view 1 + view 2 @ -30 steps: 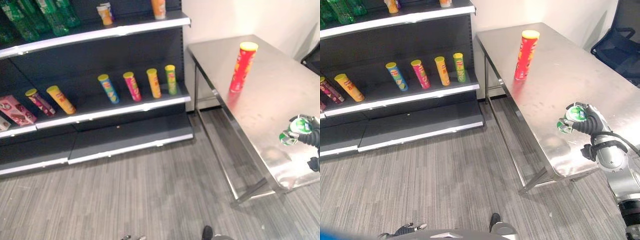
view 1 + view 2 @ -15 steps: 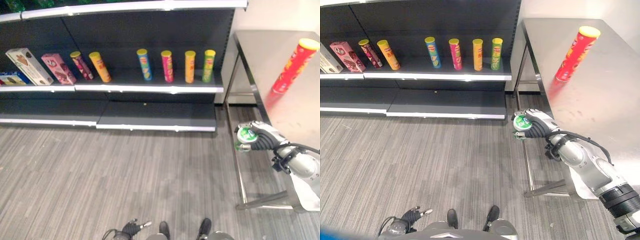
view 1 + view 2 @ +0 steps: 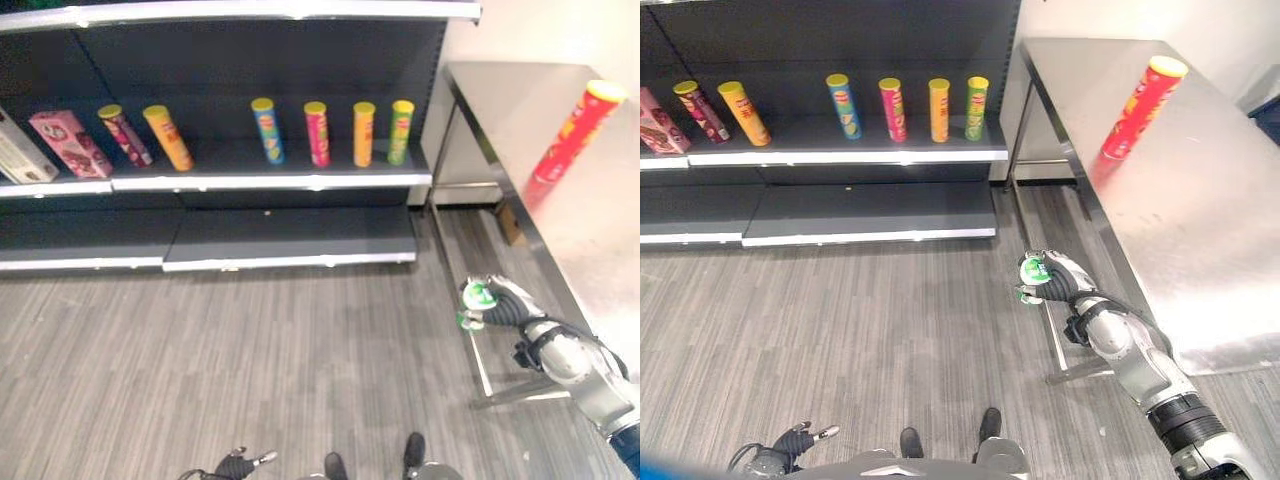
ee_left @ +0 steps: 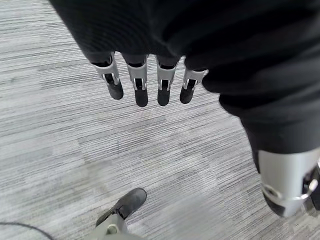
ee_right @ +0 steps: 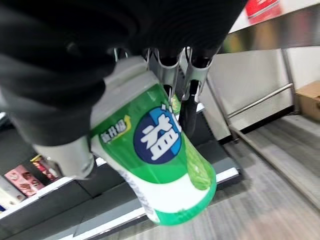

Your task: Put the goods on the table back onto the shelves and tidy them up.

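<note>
My right hand is shut on a small green and white bottle, held above the floor beside the steel table; the bottle shows close up in the right wrist view with the fingers curled round it. A tall red can with a yellow lid stands on the table. My left hand hangs low over the floor with its fingers straight. The black shelves stand ahead, with a row of upright cans on the middle board.
On the shelf board stand blue, pink, orange and green cans, two tilted cans and a pink box further left. A cardboard box sits under the table. Grey floor lies between me and the shelves.
The camera has turned from the table towards the shelves. My right hand has carried the green bottle off the table and lower, out over the floor.
</note>
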Controlling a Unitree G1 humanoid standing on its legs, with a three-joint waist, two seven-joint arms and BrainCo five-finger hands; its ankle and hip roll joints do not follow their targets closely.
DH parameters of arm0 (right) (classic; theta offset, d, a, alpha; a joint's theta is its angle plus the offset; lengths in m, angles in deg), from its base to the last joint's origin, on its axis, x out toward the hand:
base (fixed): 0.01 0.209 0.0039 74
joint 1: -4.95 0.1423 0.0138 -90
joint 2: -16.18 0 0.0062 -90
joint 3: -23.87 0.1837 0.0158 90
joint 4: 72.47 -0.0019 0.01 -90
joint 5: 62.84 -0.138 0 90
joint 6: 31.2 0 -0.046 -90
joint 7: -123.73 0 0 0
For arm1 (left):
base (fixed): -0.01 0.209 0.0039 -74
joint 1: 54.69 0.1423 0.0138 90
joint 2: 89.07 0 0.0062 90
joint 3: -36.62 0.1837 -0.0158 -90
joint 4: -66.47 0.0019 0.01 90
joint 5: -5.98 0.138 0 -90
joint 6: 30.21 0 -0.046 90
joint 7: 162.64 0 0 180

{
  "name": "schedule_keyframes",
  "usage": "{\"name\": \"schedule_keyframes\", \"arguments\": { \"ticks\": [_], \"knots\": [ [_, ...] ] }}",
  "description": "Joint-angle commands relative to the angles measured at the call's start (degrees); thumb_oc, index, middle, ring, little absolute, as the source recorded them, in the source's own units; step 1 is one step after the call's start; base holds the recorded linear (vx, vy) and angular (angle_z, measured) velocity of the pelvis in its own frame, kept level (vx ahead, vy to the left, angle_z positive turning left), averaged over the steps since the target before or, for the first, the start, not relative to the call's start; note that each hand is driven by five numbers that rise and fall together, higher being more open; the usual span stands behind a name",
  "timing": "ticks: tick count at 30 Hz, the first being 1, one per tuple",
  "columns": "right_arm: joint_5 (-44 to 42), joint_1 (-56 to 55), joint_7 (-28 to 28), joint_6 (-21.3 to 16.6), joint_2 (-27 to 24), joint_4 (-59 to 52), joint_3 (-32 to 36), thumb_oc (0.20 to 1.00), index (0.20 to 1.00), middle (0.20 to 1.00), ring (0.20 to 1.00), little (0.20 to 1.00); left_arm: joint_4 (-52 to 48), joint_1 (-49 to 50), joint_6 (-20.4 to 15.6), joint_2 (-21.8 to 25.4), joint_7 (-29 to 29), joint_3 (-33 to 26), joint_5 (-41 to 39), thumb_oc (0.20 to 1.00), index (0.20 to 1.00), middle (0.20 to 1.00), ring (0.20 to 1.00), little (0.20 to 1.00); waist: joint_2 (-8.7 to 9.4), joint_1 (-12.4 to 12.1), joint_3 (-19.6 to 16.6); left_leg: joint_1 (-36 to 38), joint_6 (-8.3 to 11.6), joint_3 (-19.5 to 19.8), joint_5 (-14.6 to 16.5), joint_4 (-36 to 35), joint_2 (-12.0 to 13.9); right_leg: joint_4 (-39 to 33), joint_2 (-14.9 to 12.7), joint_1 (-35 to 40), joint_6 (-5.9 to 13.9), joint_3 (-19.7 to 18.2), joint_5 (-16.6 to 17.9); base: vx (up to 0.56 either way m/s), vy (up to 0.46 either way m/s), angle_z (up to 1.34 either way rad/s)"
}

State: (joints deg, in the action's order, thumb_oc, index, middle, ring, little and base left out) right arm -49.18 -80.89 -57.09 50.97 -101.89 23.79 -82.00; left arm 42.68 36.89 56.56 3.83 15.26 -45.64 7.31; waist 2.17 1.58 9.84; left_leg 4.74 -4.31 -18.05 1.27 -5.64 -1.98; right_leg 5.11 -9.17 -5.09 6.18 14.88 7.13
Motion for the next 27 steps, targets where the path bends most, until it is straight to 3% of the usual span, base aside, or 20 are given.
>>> {"name": "schedule_keyframes", "arguments": {
  "ticks": [1,4,5,8,9,13,15,17,21,22,23,25,26,27],
  "knots": [
    [1.0,2.2,-2.0,-1.0,-0.6,-1.6,1.7,0.200,0.200,0.200,0.200,0.200,1.0,-2.1,-1.2,1.7,-0.6,0.0,1.5,1.000,1.000,1.000,1.000,1.000,-1.72,-0.4,2.2,2.0,1.08,6.8,6.1,0.6,-0.8,13.5,1.0,-2.3,1.76,-4.8,-10.4,0.02,0.049,0.31],
    [0.6,-1.1,-2.2,-0.9,-1.4,-2.0,5.2,0.200,0.200,0.200,0.200,0.200,-0.5,-2.9,-1.7,1.4,-0.2,0.9,1.2,1.000,1.000,1.000,1.000,1.000,-2.36,0.9,2.9,2.5,1.18,7.9,5.8,0.6,-1.2,9.0,4.1,-4.3,1.15,-8.1,-10.4,0.08,0.030,0.25],
    [0.4,-3.5,-2.5,-0.7,-1.5,-2.1,8.4,0.200,0.200,0.200,0.200,0.200,-0.8,-3.8,-1.9,1.1,0.1,1.6,1.2,1.000,1.000,1.000,1.000,1.000,-1.91,2.4,3.5,3.4,1.42,9.8,6.0,0.6,-1.9,0.7,6.3,-5.5,2.27,-10.6,-6.9,0.12,-0.028,0.29],
    [0.3,-4.8,-2.7,-0.4,-1.7,-2.0,10.1,0.200,0.200,0.200,0.200,0.200,-0.8,-4.2,-1.8,0.9,0.4,1.8,1.7,1.000,1.000,1.000,1.000,1.000,-1.34,2.7,3.6,4.1,1.64,10.3,6.4,0.6,-2.6,-5.0,7.2,-6.2,3.43,-11.6,-4.4,0.15,-0.040,0.69],
    [0.2,-5.2,-3.0,-0.2,-2.1,-1.5,11.1,0.200,0.200,0.200,0.200,0.200,-1.6,-4.4,-1.9,0.7,0.8,1.9,1.7,1.000,1.000,1.000,1.000,1.000,-0.73,2.9,3.6,5.1,2.08,10.7,6.9,0.6,-3.1,-9.7,7.8,-6.8,4.32,-11.3,-2.9,0.28,-0.084,0.34],
    [0.1,-5.8,-3.1,-0.2,-3.8,-1.0,13.0,0.200,0.200,0.200,0.200,0.200,-4.6,-3.1,-1.9,0.7,1.5,2.8,2.2,1.000,1.000,1.000,1.000,1.000,-0.42,2.8,3.2,8.1,2.48,11.5,9.0,0.6,-3.8,-10.1,7.6,-6.5,4.65,-7.9,-2.6,0.36,-0.122,0.19],
    [-0.2,-6.1,-2.6,-0.7,-5.9,-1.6,14.4,0.200,0.200,0.200,0.200,0.200,-4.9,-1.9,-1.6,-0.8,1.3,2.9,1.6,1.000,1.000,1.000,1.000,1.000,-1.78,3.4,1.3,10.8,3.11,13.6,10.6,1.2,-2.5,-10.1,8.8,-3.1,2.82,-6.8,-1.1,0.72,-0.302,0.55],
    [-0.3,-6.3,-2.4,-0.8,-6.3,-1.9,14.5,0.200,0.200,0.200,0.200,0.200,-5.1,-1.6,-1.5,-1.0,1.3,3.1,1.4,1.000,1.000,1.000,1.000,1.000,-2.06,3.4,1.0,10.8,3.51,13.7,10.7,2.4,-2.0,-10.1,9.0,-2.4,2.37,-6.5,-1.4,0.35,-0.161,0.75],
    [-0.8,-8.7,-1.7,-1.1,-7.1,-3.0,16.3,0.200,0.200,0.200,0.200,0.200,-5.1,-1.0,-1.2,-2.2,1.6,3.6,0.6,1.000,1.000,1.000,1.000,1.000,-2.92,4.1,-0.3,9.4,7.16,13.8,8.1,11.5,0.2,-10.1,10.7,1.9,-0.41,-5.5,-5.6,0.36,-0.203,0.37],
    [-1.0,-9.2,-1.8,-1.3,-7.2,-3.4,16.8,0.200,0.200,0.200,0.200,0.200,-4.8,-1.1,-1.1,-2.3,1.6,3.3,0.6,1.000,1.000,1.000,1.000,1.000,-2.99,4.3,-0.3,8.3,8.44,13.8,6.0,14.9,0.6,-10.1,11.2,3.1,-1.12,-5.7,-6.7,0.24,-0.138,0.22],
    [-1.0,-9.3,-1.7,-1.3,-7.2,-3.5,16.9,0.200,0.200,0.200,0.200,0.200,-4.8,-1.1,-1.1,-2.3,1.6,3.4,0.6,1.000,1.000,1.000,1.000,1.000,-3.02,4.4,-0.3,8.1,8.49,13.9,6.2,15.3,0.6,-10.1,11.2,3.1,-1.16,-5.6,-6.7,0.19,-0.106,0.18],
    [-1.4,-10.6,-1.7,-1.4,-6.6,-4.3,18.0,0.200,0.200,0.200,0.200,0.200,-5.0,-1.1,-1.0,-2.5,1.6,3.2,0.0,1.000,1.000,1.000,1.000,1.000,-2.92,4.8,0.3,4.6,11.27,13.2,1.6,24.1,1.5,-10.1,11.7,5.4,-2.57,-5.5,-8.5,0.19,-0.151,0.08],
    [-1.8,-11.7,-2.2,-1.4,-6.0,-5.2,19.1,0.200,0.200,0.200,0.200,0.200,-5.4,-0.9,-0.6,-2.5,1.5,3.1,-0.4,1.000,1.000,1.000,1.000,1.000,-2.61,4.8,1.5,-0.7,13.64,12.3,-3.6,36.1,3.3,-10.1,12.3,7.6,-4.21,-5.4,-10.2,0.17,-0.174,0.13],
    [-1.8,-11.7,-2.1,-1.4,-5.9,-5.3,19.2,0.200,0.200,0.200,0.200,0.200,-5.4,-0.9,-0.6,-2.5,1.5,3.2,-0.4,1.000,1.000,1.000,1.000,1.000,-2.61,4.9,1.3,-1.3,13.60,12.4,-3.5,36.5,3.3,-10.1,12.3,7.3,-4.21,-5.2,-10.2,0.21,-0.232,0.42]
  ]
}}
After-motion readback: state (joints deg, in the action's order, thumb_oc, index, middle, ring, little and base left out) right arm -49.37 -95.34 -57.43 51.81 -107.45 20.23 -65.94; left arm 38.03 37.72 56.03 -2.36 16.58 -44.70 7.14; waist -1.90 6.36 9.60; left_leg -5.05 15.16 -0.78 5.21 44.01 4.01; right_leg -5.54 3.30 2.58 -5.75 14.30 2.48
